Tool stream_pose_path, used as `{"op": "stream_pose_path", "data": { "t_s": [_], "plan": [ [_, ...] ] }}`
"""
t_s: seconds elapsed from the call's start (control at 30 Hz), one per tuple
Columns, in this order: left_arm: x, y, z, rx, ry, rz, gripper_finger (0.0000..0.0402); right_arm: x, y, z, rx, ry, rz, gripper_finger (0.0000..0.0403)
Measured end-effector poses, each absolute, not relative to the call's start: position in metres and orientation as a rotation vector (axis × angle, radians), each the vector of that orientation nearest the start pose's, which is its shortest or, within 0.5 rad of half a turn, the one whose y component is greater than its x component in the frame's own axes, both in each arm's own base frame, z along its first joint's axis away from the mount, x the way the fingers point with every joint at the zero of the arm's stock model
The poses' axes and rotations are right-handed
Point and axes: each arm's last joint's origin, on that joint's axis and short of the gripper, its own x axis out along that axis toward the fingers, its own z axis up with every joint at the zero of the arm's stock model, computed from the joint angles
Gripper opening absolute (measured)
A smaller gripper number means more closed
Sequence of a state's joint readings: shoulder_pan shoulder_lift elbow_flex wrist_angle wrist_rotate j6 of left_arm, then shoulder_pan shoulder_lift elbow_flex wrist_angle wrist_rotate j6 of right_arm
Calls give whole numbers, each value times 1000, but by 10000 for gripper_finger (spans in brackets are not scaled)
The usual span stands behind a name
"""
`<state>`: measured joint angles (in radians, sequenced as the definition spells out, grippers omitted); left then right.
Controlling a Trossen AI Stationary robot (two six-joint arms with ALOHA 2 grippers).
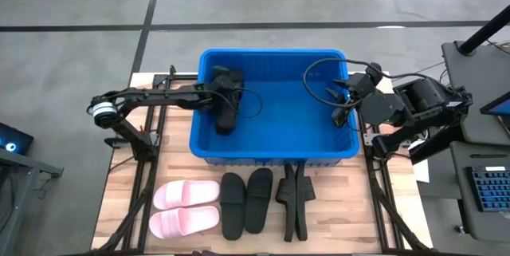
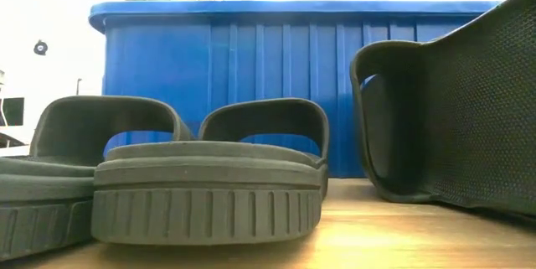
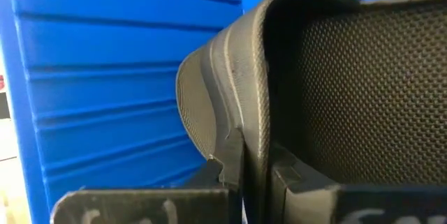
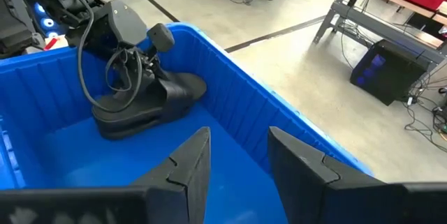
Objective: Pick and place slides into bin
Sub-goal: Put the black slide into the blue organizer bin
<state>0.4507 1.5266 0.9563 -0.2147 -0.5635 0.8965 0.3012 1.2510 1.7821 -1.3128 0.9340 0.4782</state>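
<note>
The blue bin (image 1: 272, 154) stands mid-table. My left gripper (image 1: 225, 96) reaches into the bin's left half and is shut on a black slide (image 1: 225, 116). The slide also shows in the right wrist view (image 4: 143, 109), low in the bin by its wall. My right gripper (image 1: 339, 104) hangs open and empty over the bin's right end, its fingers (image 4: 188, 165) apart. On the table before the bin lie a pale pink pair (image 1: 185, 208), a black pair flat on their soles (image 1: 245, 200) and a black pair on their sides (image 1: 293, 200). My left gripper pinches the black slide's strap, at the strap's edge (image 3: 241, 140), between its two fingers. It comes from above, slanting down into the bin. The slide sits low at the bin's floor (image 4: 115, 126); whether it rests there, I cannot tell.
The bin's walls (image 2: 268, 93) rise well above the slides on the table. In the low view, the flat black pair (image 2: 209, 185) and a slide on its side (image 2: 452, 110) stand close before the bin. Cables (image 1: 319, 80) loop from my right arm over the bin.
</note>
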Motion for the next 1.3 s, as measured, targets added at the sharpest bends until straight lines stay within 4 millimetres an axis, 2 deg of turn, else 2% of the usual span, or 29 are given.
{"op": "stream_pose_path", "data": {
  "t_s": [0.33, 0.6, 0.7, 0.9, 1.13, 1.3],
  "plan": [
    [264, 147, 231, 806, 1189, 596, 0, 177, 31, 470, -12, 482, -729, 128],
    [259, 145, 220, 631, 1148, 689, 0, 177, 31, 470, -17, 484, -729, 129],
    [257, 144, 215, 612, 1141, 699, 11, 177, 31, 470, -18, 483, -730, 125],
    [253, 143, 209, 611, 1184, 680, 87, 177, 30, 470, -23, 484, -732, 124],
    [253, 143, 212, 607, 1201, 666, 232, 176, 30, 469, -31, 498, -730, 130],
    [253, 143, 222, 605, 1222, 653, 323, 176, 30, 469, -32, 499, -730, 123]
  ]
}}
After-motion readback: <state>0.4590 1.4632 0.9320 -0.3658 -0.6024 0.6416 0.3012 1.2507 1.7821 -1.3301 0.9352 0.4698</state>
